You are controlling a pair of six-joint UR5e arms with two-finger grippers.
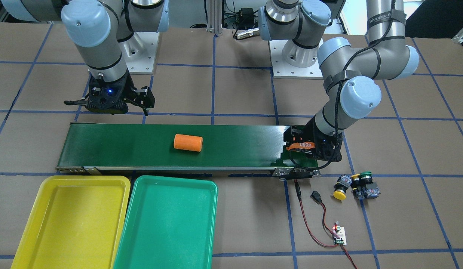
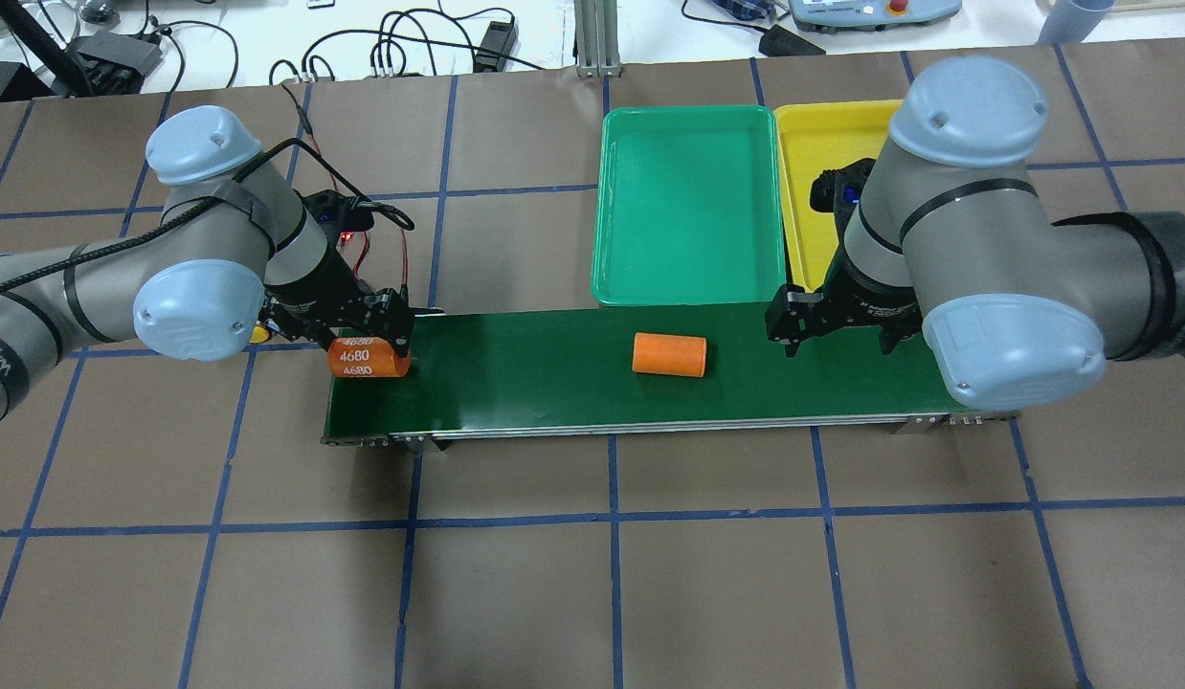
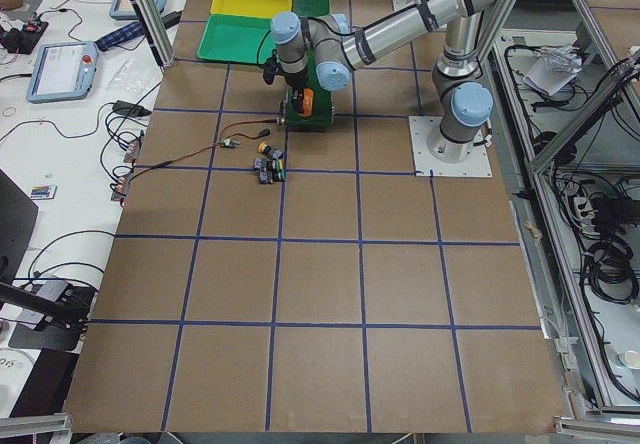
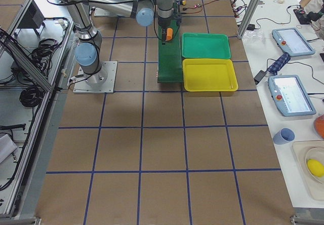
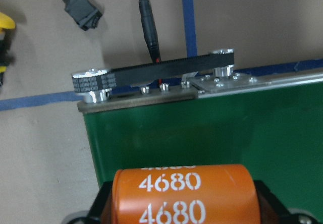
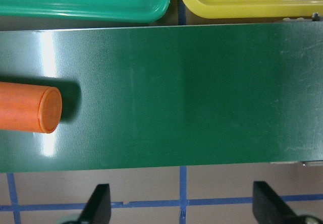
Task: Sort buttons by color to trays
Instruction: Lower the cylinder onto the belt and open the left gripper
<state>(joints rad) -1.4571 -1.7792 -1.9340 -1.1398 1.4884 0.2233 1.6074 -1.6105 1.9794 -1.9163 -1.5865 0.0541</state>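
The buttons (image 1: 356,185) lie in a small cluster on the table beside the conveyor's end, with yellow caps (image 1: 340,194) and a green cap (image 1: 365,174) showing. One yellow cap edge shows in the left wrist view (image 5: 5,22). The yellow tray (image 1: 70,220) and the green tray (image 1: 168,224) sit side by side, both bare. My left gripper (image 1: 302,144) is shut on an orange cylinder marked 4680 (image 2: 368,356) over the belt's end. My right gripper (image 2: 837,330) is open and empty over the belt's robot-side edge, across from the yellow tray (image 2: 813,172).
A long dark-green conveyor belt (image 1: 141,145) runs across the table with a second orange cylinder (image 1: 188,142) lying at its middle. A small circuit board (image 1: 339,235) with red wires lies near the buttons. The green tray (image 2: 688,211) borders the belt's far side.
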